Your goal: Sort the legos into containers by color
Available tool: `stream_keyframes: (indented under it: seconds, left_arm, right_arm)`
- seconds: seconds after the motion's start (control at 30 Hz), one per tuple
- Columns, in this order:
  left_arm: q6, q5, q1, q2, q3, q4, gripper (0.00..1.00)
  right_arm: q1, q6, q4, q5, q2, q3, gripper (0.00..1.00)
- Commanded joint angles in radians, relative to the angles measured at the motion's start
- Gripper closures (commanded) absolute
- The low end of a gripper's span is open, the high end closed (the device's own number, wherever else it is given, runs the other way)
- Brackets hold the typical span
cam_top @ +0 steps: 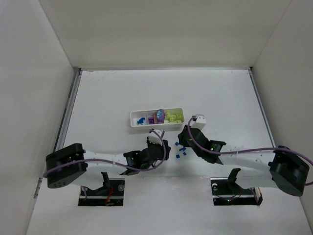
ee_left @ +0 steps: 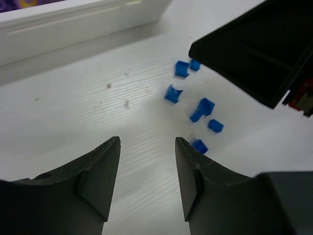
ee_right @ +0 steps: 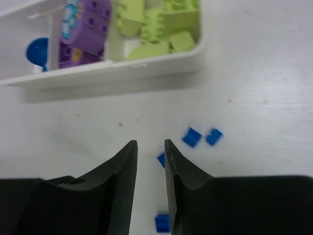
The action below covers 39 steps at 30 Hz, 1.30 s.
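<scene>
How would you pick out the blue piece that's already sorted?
Start at the long white tray in the middle of the table. Its left-end compartment, seen from above, holds one blue piece. It is the only blue one inside the tray: the other blue bricks lie loose on the table outside it, and the next compartment holds purple bricks.

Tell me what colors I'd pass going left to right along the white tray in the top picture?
Blue lego → purple legos → lime-yellow legos, each in its own compartment of the white tray.
</scene>
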Motion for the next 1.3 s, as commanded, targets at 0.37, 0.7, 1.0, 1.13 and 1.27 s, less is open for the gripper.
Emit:
stream_keyframes:
  seconds: [0.37, 0.7, 1.0, 1.13, 1.27]
  left_arm:
    - [0.045, 0.066, 0.005, 0.342, 0.245, 0.106, 0.55]
    - [0.043, 0.053, 0.028, 0.454, 0.332, 0.043, 0.57]
    - [0.040, -0.033, 0.031, 0.487, 0.364, -0.029, 0.60]
    - [0.053, -0.043, 0.029, 0.503, 0.378, -0.035, 0.61]
    - [0.057, -0.046, 0.025, 0.529, 0.400, -0.048, 0.67]
  right_arm:
    - [0.026, 0.223, -0.236, 0.138, -0.178, -0.102, 0.57]
    - [0.027, 0.226, -0.208, 0.130, -0.247, -0.163, 0.58]
    - [0.013, 0.215, -0.170, 0.109, -0.250, -0.186, 0.57]
    - [0.004, 0.187, -0.138, 0.092, -0.214, -0.177, 0.57]
    - [-0.008, 0.167, -0.107, 0.080, -0.178, -0.168, 0.56]
